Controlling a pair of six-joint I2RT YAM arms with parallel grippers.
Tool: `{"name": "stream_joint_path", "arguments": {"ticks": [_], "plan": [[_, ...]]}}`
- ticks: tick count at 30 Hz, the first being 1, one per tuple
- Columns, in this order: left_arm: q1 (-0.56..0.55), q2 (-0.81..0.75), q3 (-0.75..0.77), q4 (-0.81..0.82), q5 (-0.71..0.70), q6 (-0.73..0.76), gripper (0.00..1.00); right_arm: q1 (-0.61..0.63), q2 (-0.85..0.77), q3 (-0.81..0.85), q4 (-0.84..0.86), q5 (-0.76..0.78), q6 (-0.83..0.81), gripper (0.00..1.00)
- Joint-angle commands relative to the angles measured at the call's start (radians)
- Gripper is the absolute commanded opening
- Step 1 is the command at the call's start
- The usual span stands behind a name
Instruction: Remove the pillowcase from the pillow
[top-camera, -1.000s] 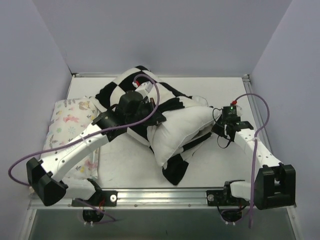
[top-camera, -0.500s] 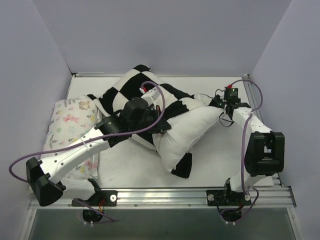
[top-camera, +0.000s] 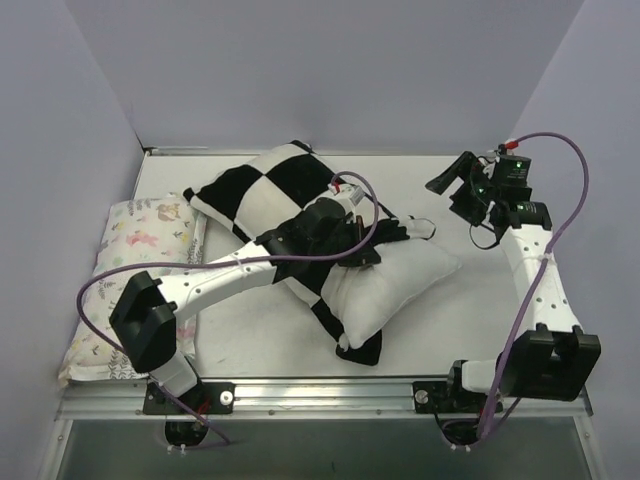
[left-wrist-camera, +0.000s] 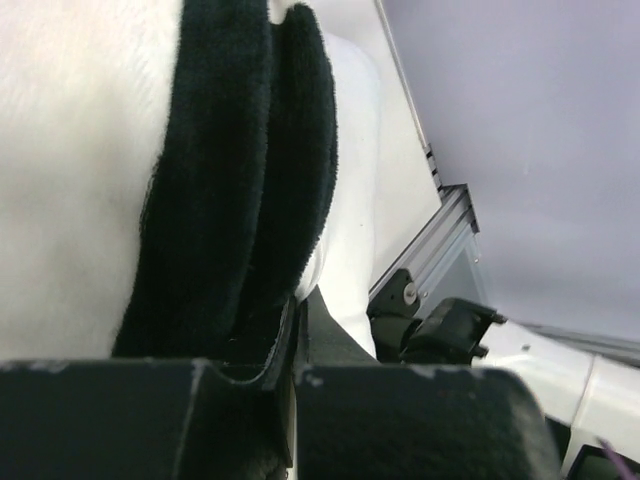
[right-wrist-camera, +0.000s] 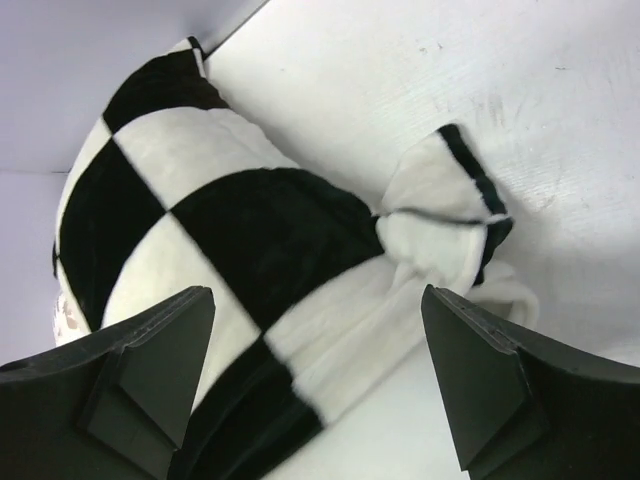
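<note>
Left pincer (left-wrist-camera: 296, 335) is clenched on a black edge of the pillowcase (top-camera: 280, 190), whose checkered bulk spreads behind it and to its left. Just below it lies the white pillow (top-camera: 395, 280), partly bared, on the table (top-camera: 470, 310). To its right, raised and apart, the right pincer (right-wrist-camera: 318, 380) hangs spread wide, holding nothing. A floral pillow (top-camera: 130, 250) lies well off to its left.
</note>
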Motion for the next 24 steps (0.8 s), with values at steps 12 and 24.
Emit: {"name": "stream_joint_path", "arguments": {"ticks": [12,24], "plan": [[0.010,0.232,0.420,0.074,0.108,0.028,0.68,0.390,-0.571,-0.374,-0.145,0.316,-0.072,0.96],[0.119,-0.005,0.227,0.044,0.060,0.060,0.78,0.565,-0.676,-0.501,-0.206,0.496,-0.054,0.99]]}}
